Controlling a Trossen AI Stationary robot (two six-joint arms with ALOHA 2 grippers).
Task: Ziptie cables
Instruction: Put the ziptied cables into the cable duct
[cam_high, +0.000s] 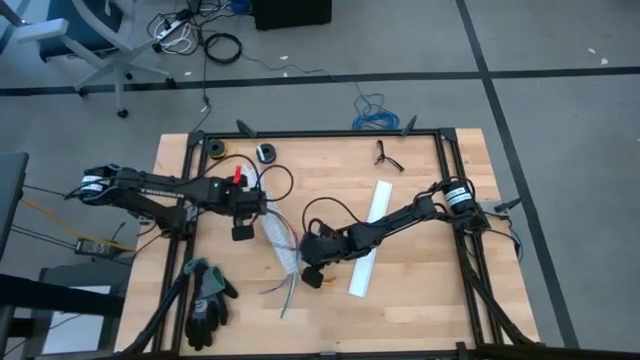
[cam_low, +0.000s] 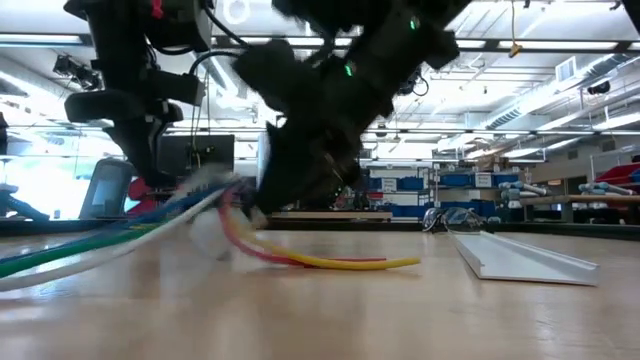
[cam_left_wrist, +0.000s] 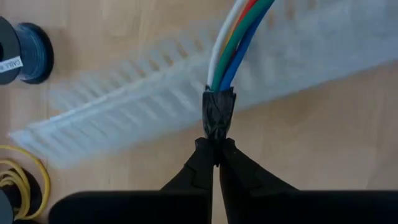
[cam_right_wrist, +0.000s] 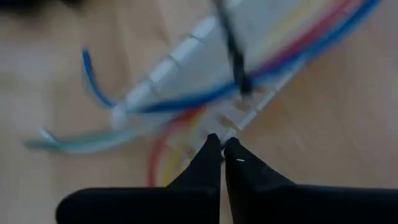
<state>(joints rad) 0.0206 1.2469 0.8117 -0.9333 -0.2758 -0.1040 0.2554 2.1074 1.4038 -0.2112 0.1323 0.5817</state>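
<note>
The cables (cam_left_wrist: 233, 43) are a bundle of white, orange, green and blue wires bound at one end with black tape. They lie across a white perforated strip (cam_high: 279, 240), and their loose ends (cam_high: 286, 292) spread toward the near edge. My left gripper (cam_left_wrist: 216, 148) is shut on the taped end, left of the table's middle (cam_high: 264, 207). My right gripper (cam_right_wrist: 222, 144) is shut just right of the bundle (cam_high: 302, 242), its tips at the strip's edge (cam_right_wrist: 239, 121). A thin dark strip (cam_right_wrist: 235, 53) crosses the wires beyond them. My left gripper pinches the bundle's black-taped end (cam_left_wrist: 217, 124) between its two fingertips. The fingers come steeply from above and lie along the wires. The wires run on from the tape, away from the gripper, over the perforated strip. My right gripper's shut tips are at the perforated strip's edge; I cannot tell whether they touch it.
A long white channel (cam_high: 369, 238) lies right of the middle. Black gloves (cam_high: 206, 300) lie at the near left. Wire spools (cam_high: 215, 150) (cam_high: 265, 153) and a small black tool (cam_high: 388, 158) sit along the far edge. A blue spool (cam_left_wrist: 31, 53) and yellow wire (cam_left_wrist: 22, 180) are near my left gripper.
</note>
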